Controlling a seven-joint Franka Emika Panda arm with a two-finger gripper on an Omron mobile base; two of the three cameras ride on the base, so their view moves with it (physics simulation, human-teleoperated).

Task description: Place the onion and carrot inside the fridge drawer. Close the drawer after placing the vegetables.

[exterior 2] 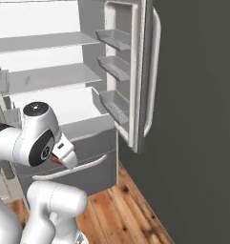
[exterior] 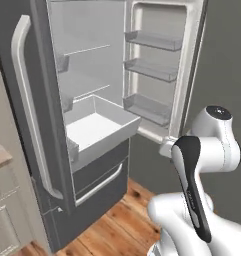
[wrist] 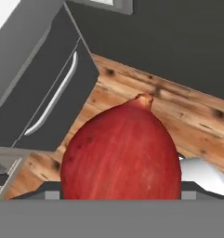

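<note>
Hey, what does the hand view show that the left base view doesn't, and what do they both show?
The hand view alone shows the red onion close up, apparently held by the hand. The left base view alone shows the fridge drawer pulled out and empty, the open door's bins, and the fridge door's long handle. Both share the grey outer drawer front with its curved bar handle and the wooden floor.

The fridge stands with both doors swung open; the left door (exterior: pixel 27 125) is dark grey with a long pale curved handle (exterior: pixel 23 100) running down its face; the right door (exterior: pixel 184 70) shows its white inner lining and 3 clear bins (exterior: pixel 149 70) stacked one above another. Inside, 2 glass shelves (exterior 2: pixel 45 59) span the pale interior. Below sits a grey outer drawer front (wrist: pixel 53 93) with a curved bar handle (wrist: pixel 53 100). The wooden plank floor (exterior 2: pixel 121 209) lies beneath; a dark grey wall (exterior 2: pixel 197 119) stands to the right.
</note>
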